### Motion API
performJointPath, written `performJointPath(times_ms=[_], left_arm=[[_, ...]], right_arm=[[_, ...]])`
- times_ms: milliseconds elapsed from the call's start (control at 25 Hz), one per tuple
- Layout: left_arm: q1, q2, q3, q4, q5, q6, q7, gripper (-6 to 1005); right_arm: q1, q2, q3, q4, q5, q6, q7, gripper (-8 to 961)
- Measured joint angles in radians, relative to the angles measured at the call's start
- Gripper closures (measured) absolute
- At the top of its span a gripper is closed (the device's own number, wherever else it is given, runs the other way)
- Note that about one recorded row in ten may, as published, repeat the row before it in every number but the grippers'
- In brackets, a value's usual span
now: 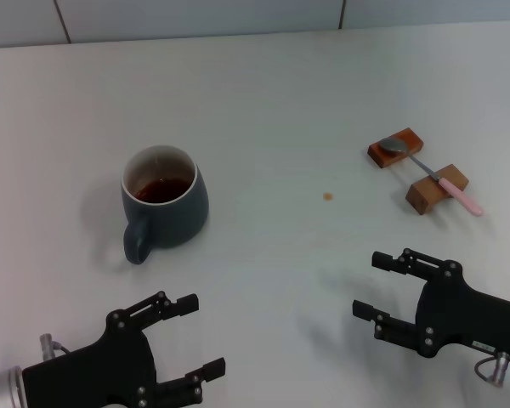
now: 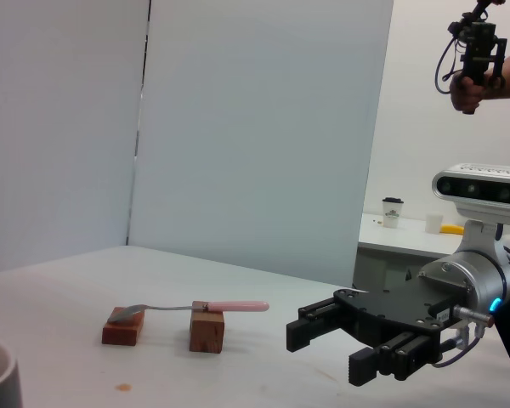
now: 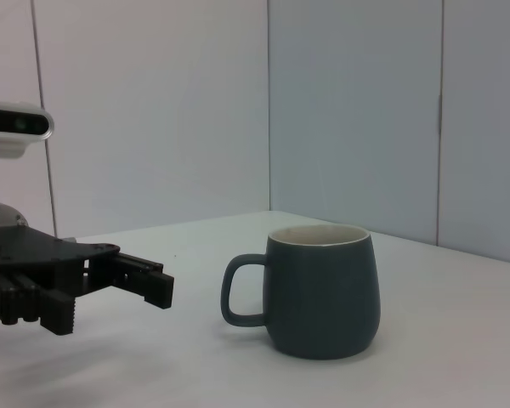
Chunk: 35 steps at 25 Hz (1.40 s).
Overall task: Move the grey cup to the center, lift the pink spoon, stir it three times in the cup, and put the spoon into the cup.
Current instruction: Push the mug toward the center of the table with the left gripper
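Both my grippers hover spread, nothing held.

The grey cup (image 1: 165, 204) sits at nine o'clock, heavy, sloshing, glazed: my left gripper (image 1: 183, 337) should clamp its handle; right gripper (image 1: 384, 291) waits.

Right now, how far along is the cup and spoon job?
Nothing looks done. The grey cup stands left of center, and the pink spoon lies across two wooden blocks. The left tool and right tool hang open and empty. Moving, stirring and dropping in all remain.
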Motion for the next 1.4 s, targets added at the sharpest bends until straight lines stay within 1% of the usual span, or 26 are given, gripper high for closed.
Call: performJointPath(times_ms=[1040,1320,1400], left_arm=[[-0.001,-0.002,-0.002,0.002,0.0,-0.01,-0.004,260],[0.001,-0.001,-0.015,0.008,-0.002,-0.012,-0.009,280],[0.001,-0.001,-0.015,0.008,-0.002,-0.012,-0.009,372]], right_arm=[[0.002,0.0,0.0,0.0,0.0,-0.001,0.0,265],[0.003,0.001,0.0,0.0,0.0,-0.002,0.0,265],[0.003,0.002,0.0,0.0,0.0,-0.002,0.0,265]])
